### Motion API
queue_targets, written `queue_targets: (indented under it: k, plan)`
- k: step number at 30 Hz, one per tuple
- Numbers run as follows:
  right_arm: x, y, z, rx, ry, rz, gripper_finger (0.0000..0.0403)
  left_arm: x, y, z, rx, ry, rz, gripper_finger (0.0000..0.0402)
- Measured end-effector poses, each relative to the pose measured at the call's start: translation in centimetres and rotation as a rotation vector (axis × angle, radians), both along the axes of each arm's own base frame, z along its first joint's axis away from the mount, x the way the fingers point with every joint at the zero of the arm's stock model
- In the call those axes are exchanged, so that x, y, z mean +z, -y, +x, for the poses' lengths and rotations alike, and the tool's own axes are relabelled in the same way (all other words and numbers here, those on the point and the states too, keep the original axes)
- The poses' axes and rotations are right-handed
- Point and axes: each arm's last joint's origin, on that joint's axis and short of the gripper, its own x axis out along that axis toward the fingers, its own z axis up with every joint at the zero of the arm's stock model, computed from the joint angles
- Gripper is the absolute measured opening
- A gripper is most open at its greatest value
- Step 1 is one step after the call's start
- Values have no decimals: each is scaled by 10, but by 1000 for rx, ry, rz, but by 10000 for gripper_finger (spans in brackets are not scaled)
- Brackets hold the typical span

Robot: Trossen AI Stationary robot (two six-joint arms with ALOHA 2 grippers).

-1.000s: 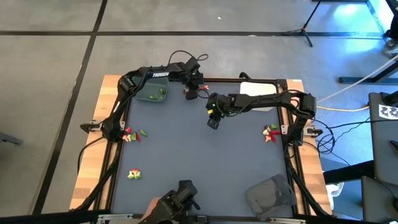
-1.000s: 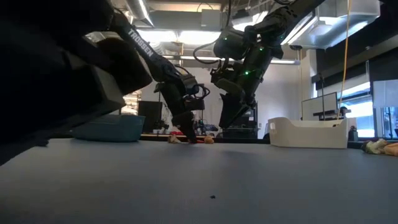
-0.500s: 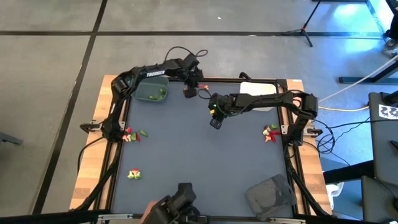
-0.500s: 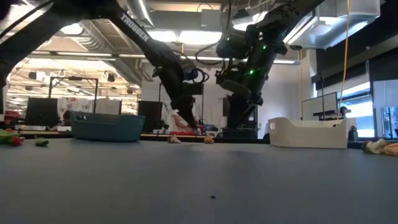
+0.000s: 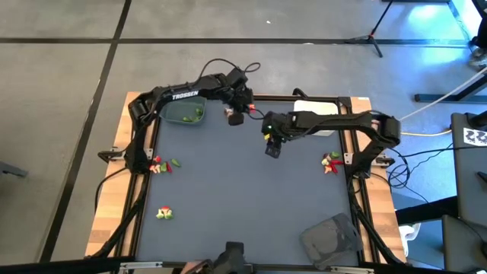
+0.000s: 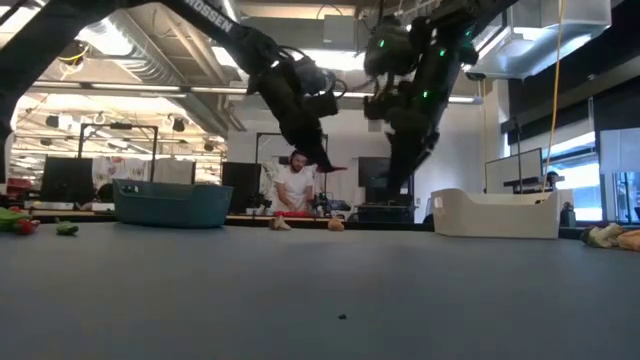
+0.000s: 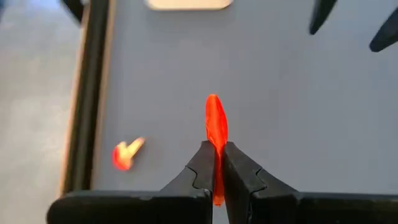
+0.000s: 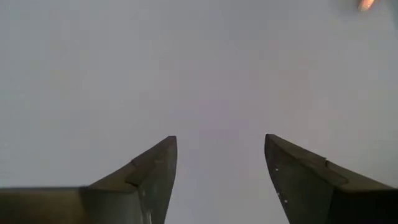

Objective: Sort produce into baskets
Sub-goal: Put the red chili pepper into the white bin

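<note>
Readable only on the left arm (image 5: pixel 183 95): white brand word "TROSSEN"; partly visible also in low view.

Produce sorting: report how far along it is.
Done: green pieces lie in the blue-grey tub. In hand: the left gripper is shut on a red piece; the right gripper is open and empty. Left: clusters on the table's left, near-left and right.

Table (image 5: pixel 228 198) (blue-grey mat) bears produce (image 5: pixel 164 214)
</note>
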Motion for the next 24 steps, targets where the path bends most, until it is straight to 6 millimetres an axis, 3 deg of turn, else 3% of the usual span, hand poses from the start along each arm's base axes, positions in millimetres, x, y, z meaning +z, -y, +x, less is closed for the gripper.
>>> queue_targets:
  k: [4, 14, 24]
  plan:
    - [5, -5, -20, 27, 87, -31, 237, 0, 16, 8, -72, 27, -57, 8]
    - [23, -19, -74, -31, 407, -56, 216, -20, 53, 29, -165, 123, -35, 8]
    - [20, -18, -72, -39, 431, -41, 215, -18, 80, 44, -232, 215, -11, 12]
